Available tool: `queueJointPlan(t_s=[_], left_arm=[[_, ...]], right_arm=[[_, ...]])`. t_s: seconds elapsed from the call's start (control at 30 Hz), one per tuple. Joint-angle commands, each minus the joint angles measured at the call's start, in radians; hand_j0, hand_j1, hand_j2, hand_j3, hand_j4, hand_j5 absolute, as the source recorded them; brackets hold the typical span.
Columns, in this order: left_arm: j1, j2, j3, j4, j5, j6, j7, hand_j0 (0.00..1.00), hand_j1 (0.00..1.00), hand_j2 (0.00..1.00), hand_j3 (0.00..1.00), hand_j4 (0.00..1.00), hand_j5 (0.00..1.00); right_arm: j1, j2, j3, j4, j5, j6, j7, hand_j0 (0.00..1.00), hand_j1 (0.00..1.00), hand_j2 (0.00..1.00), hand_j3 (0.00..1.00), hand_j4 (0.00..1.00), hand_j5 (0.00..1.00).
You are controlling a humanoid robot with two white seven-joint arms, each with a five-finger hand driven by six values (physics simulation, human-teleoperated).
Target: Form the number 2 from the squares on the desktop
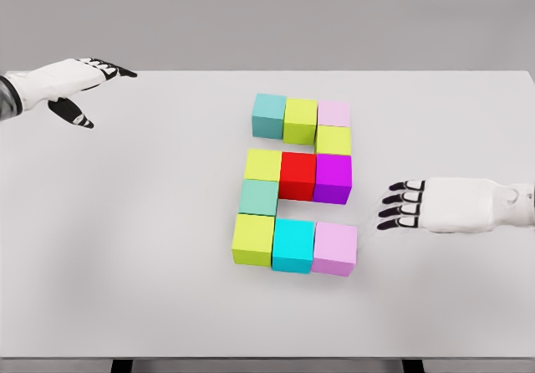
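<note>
**White surface, eleven blocks laid out as a 2**

Grey wall fills the background behind a plain white surface (125,247) that takes up nearly the whole view; dark legs show at its near edge.

At the far left, the left hand (84,89) hovers over the back corner with fingers spread and thumb hanging down, holding nothing, well apart from the blocks.

Near the middle sit the blocks, packed edge to edge. Top row: teal block (269,114), olive block (300,120), pale pink block (334,113). Below the pale pink one is a yellow-green block (333,140). Middle row: yellow block (262,165), red block (298,175), purple block (333,178). Under the yellow one stands a mint block (259,196). Bottom row: lime block (253,238), cyan block (293,245), lilac block (335,248).

On the right, the right hand (422,205) lies low over the surface, fingers relaxed and pointing toward the blocks, empty, near the lilac block but not touching it.
</note>
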Motion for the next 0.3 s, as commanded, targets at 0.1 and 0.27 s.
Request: queueJointPlan(t_s=[0.1,0.27], left_arm=[[0.008,0.002,0.002,-0.001,0.007,0.002,0.0,1.0,1.0,1.0,1.0,1.0,1.0],[0.008,0.002,0.002,-0.001,0.007,0.002,0.0,1.0,1.0,1.0,1.0,1.0,1.0]], right_arm=[[0.0,-0.072,-0.08,0.029,-0.289,0.0,-0.035,1.0,1.0,1.0,1.0,1.0,1.0],[0.006,-0.068,-0.08,0.027,-0.294,0.0,-0.029,1.0,1.0,1.0,1.0,1.0,1.0]])
